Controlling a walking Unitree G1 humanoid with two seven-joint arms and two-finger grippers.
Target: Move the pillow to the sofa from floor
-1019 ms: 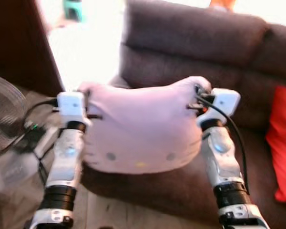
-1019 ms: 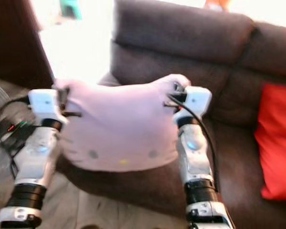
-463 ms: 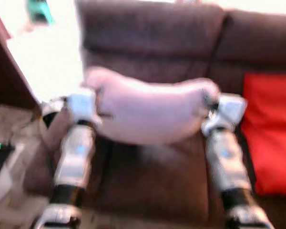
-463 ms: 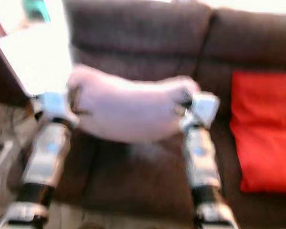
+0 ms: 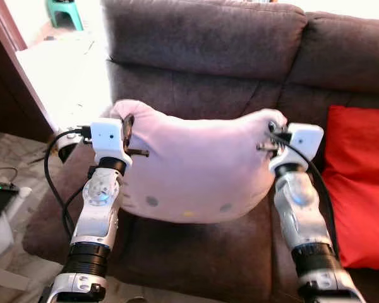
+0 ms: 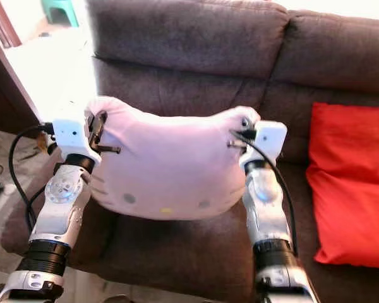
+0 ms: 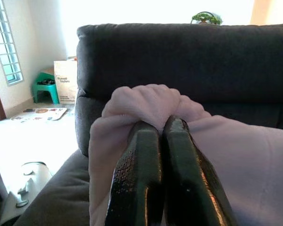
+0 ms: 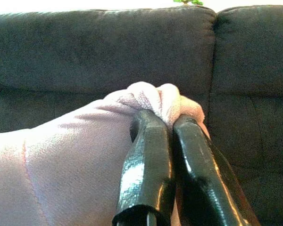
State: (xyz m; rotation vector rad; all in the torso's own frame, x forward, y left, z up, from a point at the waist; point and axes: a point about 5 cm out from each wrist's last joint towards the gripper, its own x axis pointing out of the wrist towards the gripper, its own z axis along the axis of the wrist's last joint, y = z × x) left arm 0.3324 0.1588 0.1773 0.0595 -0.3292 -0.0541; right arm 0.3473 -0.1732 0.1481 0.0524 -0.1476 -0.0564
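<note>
we have the pillow [image 5: 196,173] hanging in the air between our two arms, directly over the seat cushion of the sofa [image 5: 208,38], with its lower edge near the seat but, as far as we can judge, not yet resting on it. its long axis runs side to side, parallel to the sofa back, so one upper corner sits at each gripper and neither arm is nearer than the other; the load is shared evenly. the seat lies straight below and slightly ahead of the pillow, so we judge the coming move to be a lowering onto that cushion, followed by a release from both sides. our left gripper [image 7: 161,123] has its two black fingers pressed together on a bunched fold of the pillow's left corner, with pale fabric puffing out past the tips. our right gripper [image 8: 169,123] is closed the same way on the right corner, fabric squeezed between the fingers. a red cushion [image 5: 360,189] lies on the seat to our right, just beside the right arm and apart from the pillow.
</note>
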